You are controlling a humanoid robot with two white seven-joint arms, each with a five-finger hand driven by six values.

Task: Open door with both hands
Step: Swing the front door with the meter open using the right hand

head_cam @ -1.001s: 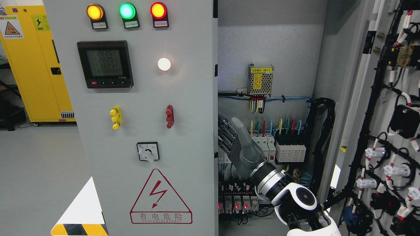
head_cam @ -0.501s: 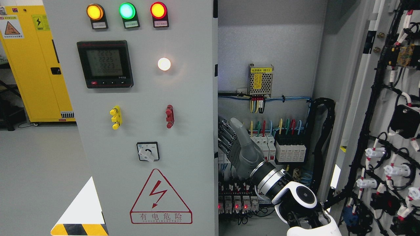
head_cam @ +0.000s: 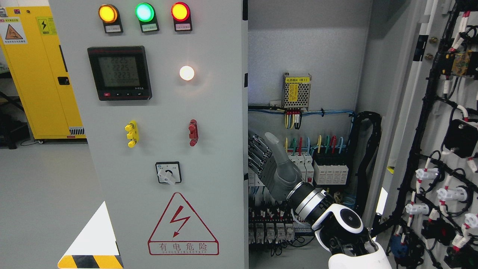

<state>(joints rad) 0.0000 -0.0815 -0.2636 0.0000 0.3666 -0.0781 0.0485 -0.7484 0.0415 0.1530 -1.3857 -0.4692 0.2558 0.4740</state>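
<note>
The grey cabinet door fills the left and middle of the head view, its right edge standing in front of the open cabinet interior. On its face sit three lamps in a row at the top, amber, green and red, then a dark meter display, a lit white lamp, a yellow handle, a red handle, a rotary switch and a red-outlined lightning warning triangle.

The right hand reaches up and leftward from the lower right, its white forearm cut off at the bottom edge. The fingers are extended and lie close together at the door's right edge, with the thumb raised apart from them; the fingertips are hidden behind the edge, so whether they press on the door is unclear, though nothing appears clasped.

Behind the hand are rows of breakers with coloured wires, and a perforated power supply with a yellow label higher on the back wall. At far right a second, swung-open door shows black cable looms and white connectors. A yellow cabinet stands at far left on the grey floor.
</note>
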